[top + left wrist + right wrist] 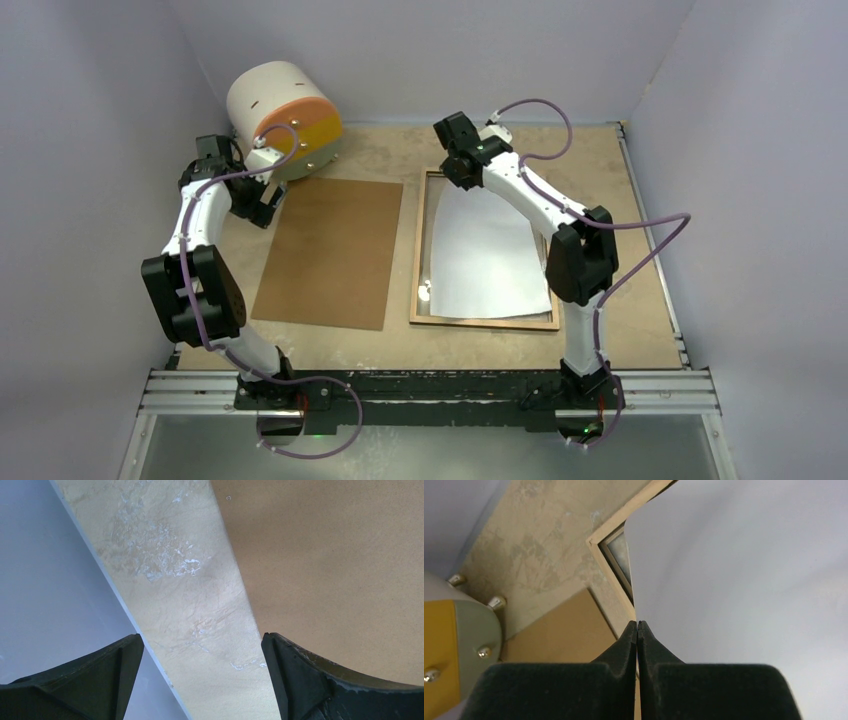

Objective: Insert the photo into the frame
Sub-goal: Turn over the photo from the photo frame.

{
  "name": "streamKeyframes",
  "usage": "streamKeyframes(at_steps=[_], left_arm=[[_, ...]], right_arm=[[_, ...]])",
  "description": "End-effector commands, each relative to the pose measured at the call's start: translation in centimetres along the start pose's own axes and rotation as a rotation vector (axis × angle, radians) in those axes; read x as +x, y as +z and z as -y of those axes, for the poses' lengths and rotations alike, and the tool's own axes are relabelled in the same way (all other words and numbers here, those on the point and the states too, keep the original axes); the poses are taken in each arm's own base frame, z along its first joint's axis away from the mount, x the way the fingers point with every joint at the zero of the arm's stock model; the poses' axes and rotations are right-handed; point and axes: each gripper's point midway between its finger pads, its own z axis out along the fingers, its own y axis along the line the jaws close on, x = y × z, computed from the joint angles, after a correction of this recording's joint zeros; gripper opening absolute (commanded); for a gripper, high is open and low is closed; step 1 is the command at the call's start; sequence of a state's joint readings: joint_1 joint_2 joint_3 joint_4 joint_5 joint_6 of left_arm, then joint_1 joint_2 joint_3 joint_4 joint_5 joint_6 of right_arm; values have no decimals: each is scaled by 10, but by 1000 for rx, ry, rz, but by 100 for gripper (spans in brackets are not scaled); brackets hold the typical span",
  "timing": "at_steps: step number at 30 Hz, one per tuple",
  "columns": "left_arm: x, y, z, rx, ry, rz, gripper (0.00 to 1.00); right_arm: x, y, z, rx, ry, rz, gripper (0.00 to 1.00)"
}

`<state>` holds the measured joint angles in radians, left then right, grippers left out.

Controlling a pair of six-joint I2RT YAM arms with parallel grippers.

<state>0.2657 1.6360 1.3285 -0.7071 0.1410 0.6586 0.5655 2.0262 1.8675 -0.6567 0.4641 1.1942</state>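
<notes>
The frame (480, 322) lies back up on the right half of the table, its light wood rim (611, 580) around a glass pane. The photo (485, 255) rests in it with the pale reverse up, its near end down and its far left part bowed upward. My right gripper (462, 178) is at the photo's far left edge, and in the right wrist view the shut fingertips (637, 624) pinch the edge of the pale photo (734, 580). My left gripper (262, 205) stands open and empty (202, 640) over bare table at the left.
A brown hardboard backing panel (330, 250) lies flat left of the frame, its edge under my left gripper's right finger (320, 680). A cream and orange cylinder (285, 115) lies at the back left. Grey walls (50, 605) close in the table.
</notes>
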Motion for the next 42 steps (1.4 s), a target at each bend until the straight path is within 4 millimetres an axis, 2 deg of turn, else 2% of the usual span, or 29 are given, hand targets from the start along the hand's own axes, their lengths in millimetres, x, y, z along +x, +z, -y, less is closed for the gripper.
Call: streamKeyframes(at_steps=[1,7,13,20,34,42], left_arm=[[-3,-3,0,-5,24,14,97],[-2,-1,-1,-11,28,7,97],[-1,2,0,-3,28,6,97],[2,4,1,-2,30,-1,97],[3,6,3,4,32,0,97],[4,5,2,-1,40,-3,97]], right_arm=[[-26,-11,-10,-21,123,100,0],[-29,-6,-5,17,106,133,0],[-20,-3,21,90,123,116,0],[-22,-2,32,121,130,135,0],[-47,0,45,158,154,203,0],[-37,16,43,163,92,168,0]])
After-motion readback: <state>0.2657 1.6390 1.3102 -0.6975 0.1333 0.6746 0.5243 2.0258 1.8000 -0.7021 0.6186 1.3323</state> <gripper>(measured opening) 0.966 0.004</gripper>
